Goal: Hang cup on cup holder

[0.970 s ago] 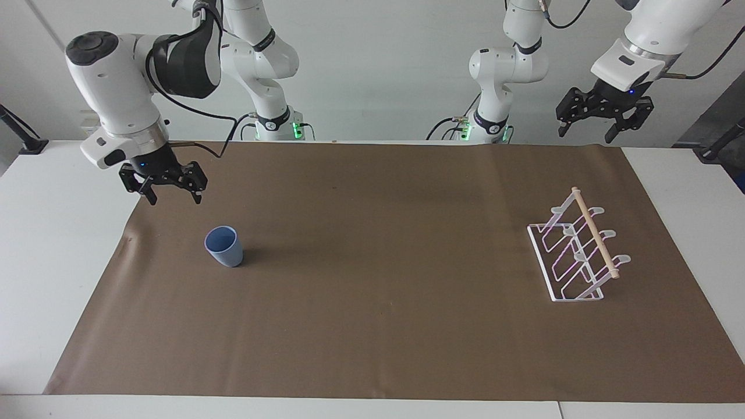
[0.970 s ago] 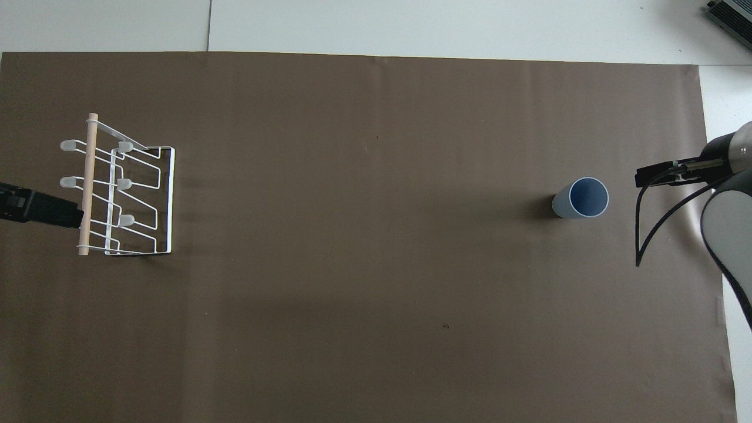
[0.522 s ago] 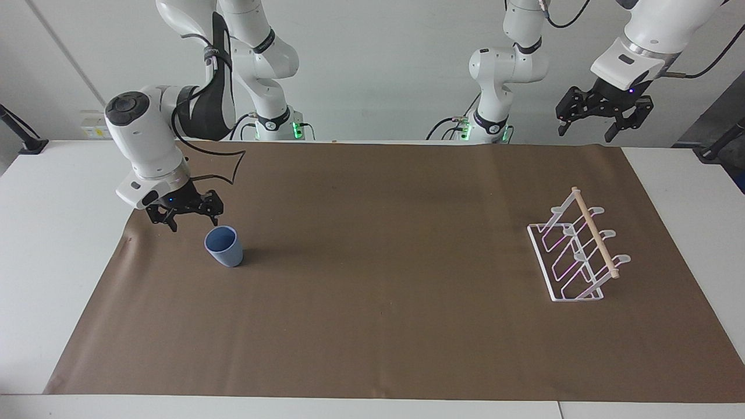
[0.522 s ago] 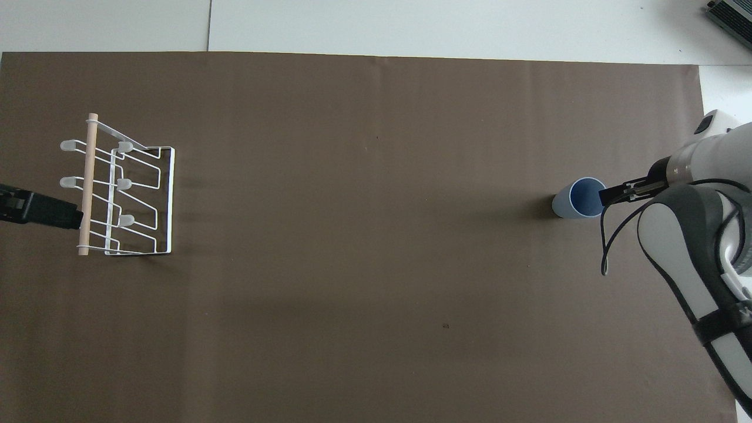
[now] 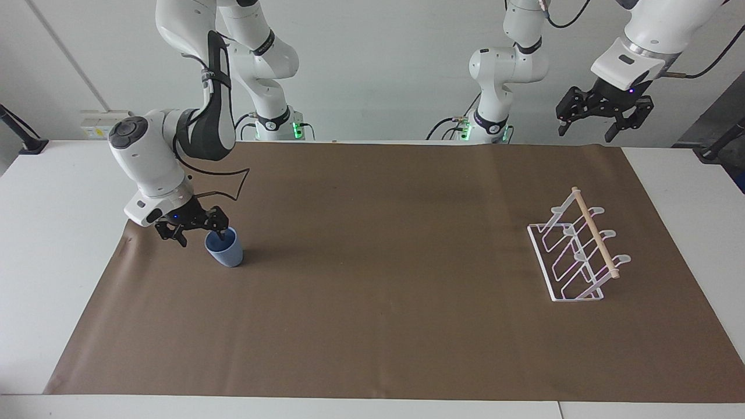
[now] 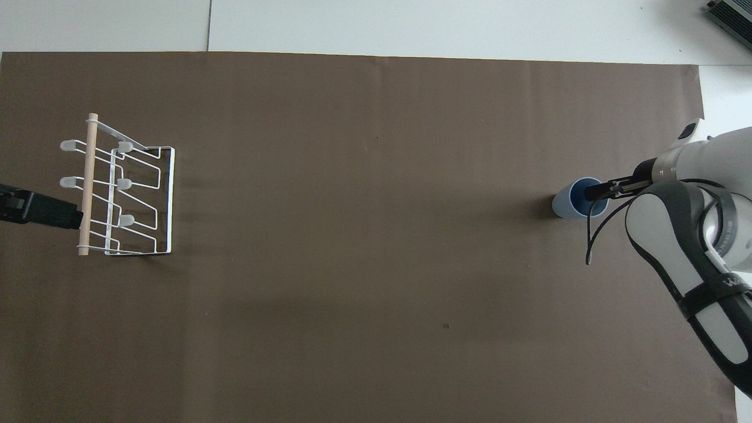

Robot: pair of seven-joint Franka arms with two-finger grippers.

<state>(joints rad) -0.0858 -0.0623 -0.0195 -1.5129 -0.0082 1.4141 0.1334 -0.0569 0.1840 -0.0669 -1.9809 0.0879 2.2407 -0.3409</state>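
The light-blue cup (image 5: 226, 251) stands upright on the brown mat toward the right arm's end of the table; it also shows in the overhead view (image 6: 565, 205). My right gripper (image 5: 201, 235) is open and low at the cup's rim, one finger tip dipping inside the mouth and the other outside the wall; it shows in the overhead view too (image 6: 602, 190). The white wire cup holder (image 5: 593, 233) with its wooden dowel stands toward the left arm's end (image 6: 88, 182). My left gripper (image 5: 602, 119) is open and waits high up near the holder's end of the table.
A brown paper mat (image 5: 378, 302) covers most of the white table (image 5: 52, 244). The right arm's black cable (image 6: 593, 241) hangs in a loop beside the cup. Only the left gripper's dark tip (image 6: 41, 211) shows in the overhead view, by the holder's dowel.
My right gripper has come down and toward the cup, from well above the mat's edge to the cup's rim. The cup, the holder and the left arm have not moved.
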